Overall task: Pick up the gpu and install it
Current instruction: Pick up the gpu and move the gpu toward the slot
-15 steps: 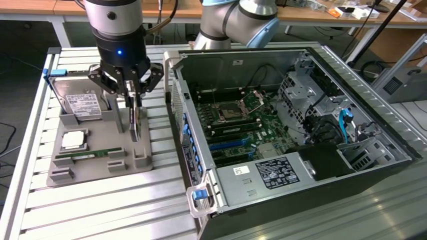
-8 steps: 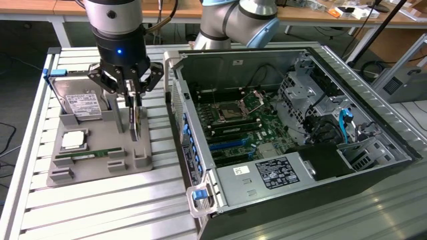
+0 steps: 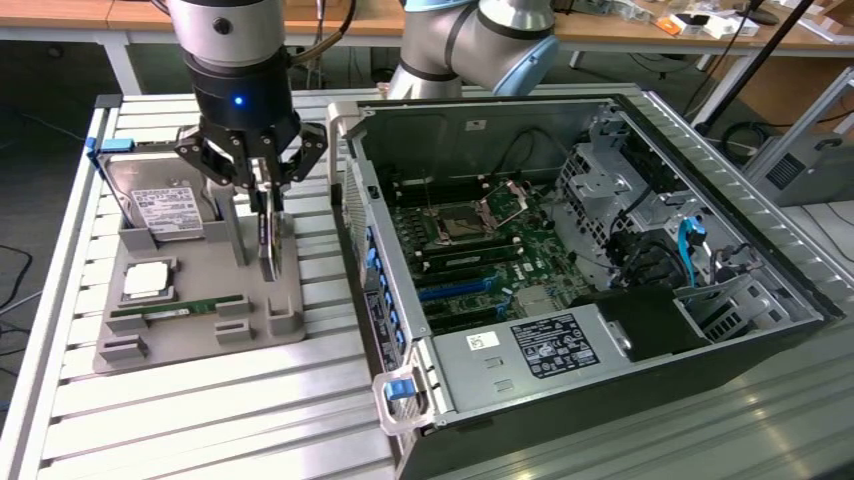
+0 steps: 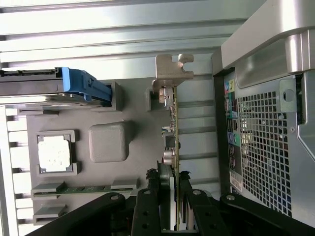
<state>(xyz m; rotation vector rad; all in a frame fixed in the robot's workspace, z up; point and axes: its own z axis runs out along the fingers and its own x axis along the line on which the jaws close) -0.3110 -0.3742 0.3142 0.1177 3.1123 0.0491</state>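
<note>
Nearest in the exterior view, bare slats of the metal table. Flat on those slats, a gray holder, with a green RAM stick lying in the slot behind its empty front one and a processor in a square pocket just behind.

Further back, on the holder's side nearest the case, stands the gpu, upright on edge, silver bracket at one end. Pinched from above by the gripper, fingers pressed against both faces of the card. Cannot tell whether seated in its slot or just clear of it.

Beyond, toward the exterior view's left, a hard drive in a blue frame, propped in the holder. At the exterior view's right, just beside the holder, the open computer case, motherboard exposed.
</note>
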